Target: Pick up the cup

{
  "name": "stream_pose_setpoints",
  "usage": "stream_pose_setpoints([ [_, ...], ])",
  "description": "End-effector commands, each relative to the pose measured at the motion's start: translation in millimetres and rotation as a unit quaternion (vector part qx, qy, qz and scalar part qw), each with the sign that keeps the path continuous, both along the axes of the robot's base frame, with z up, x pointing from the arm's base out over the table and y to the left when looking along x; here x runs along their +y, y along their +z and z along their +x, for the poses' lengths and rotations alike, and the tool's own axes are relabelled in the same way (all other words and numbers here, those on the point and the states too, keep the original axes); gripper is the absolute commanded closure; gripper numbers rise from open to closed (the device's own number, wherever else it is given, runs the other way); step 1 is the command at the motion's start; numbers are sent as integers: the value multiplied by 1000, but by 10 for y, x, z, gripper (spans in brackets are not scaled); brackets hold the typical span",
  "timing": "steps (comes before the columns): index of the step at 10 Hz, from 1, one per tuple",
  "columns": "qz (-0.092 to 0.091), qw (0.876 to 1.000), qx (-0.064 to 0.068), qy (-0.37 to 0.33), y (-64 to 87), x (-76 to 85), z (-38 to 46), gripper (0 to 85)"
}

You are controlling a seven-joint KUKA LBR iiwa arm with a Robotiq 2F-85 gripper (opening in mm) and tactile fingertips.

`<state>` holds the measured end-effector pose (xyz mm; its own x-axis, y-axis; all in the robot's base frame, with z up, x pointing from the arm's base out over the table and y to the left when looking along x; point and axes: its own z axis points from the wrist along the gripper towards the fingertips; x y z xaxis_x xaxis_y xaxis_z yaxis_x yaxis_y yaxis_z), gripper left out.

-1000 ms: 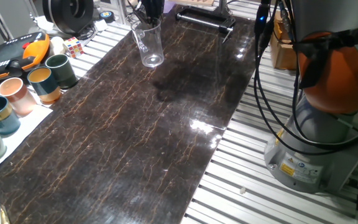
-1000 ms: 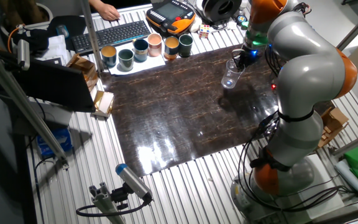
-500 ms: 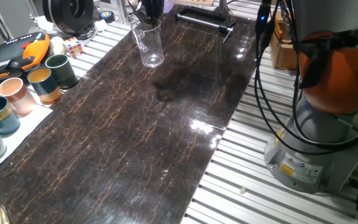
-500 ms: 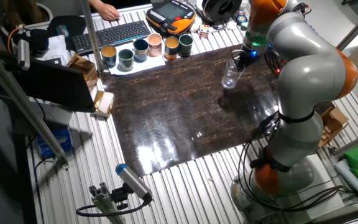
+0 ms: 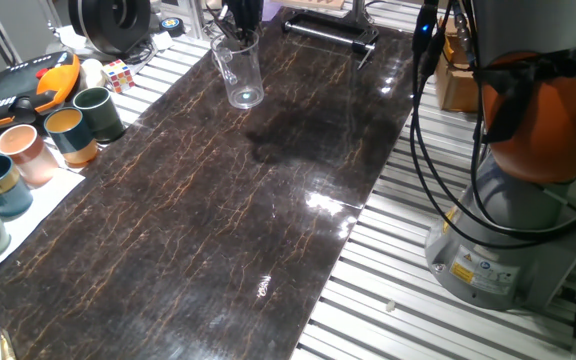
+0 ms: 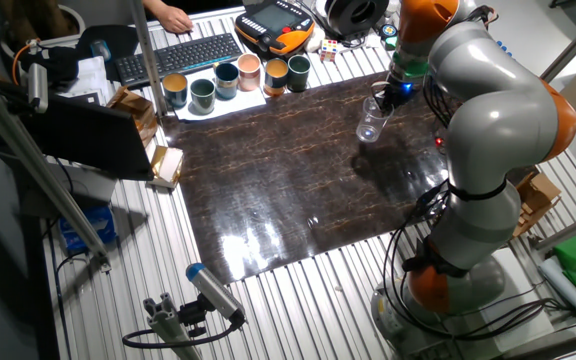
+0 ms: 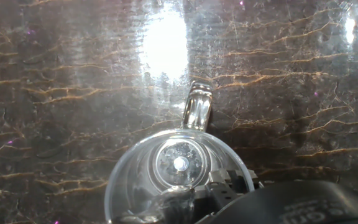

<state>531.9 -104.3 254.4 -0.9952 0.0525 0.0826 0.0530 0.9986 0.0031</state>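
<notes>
The gripper pinches the cup by its rim — roughly upright; base off the dark table.

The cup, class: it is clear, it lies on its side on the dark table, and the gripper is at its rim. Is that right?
Not quite. The cup does not lie on its side: it stands roughly upright, mouth up, as both fixed views show, and the hand view looks straight down into it to its round base. The rest holds: it is clear, and the gripper is at its rim.
</notes>
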Motion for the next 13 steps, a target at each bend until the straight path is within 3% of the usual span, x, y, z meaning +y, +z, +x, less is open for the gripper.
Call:
stream_pose_setpoints([
  [1, 0, 1000, 0, -1, 0, 0, 0, 843],
  [11, 4, 1000, 2, -3, -11, 10, 2, 843],
  [13, -1, 1000, -5, -2, -13, -5, 4, 843],
])
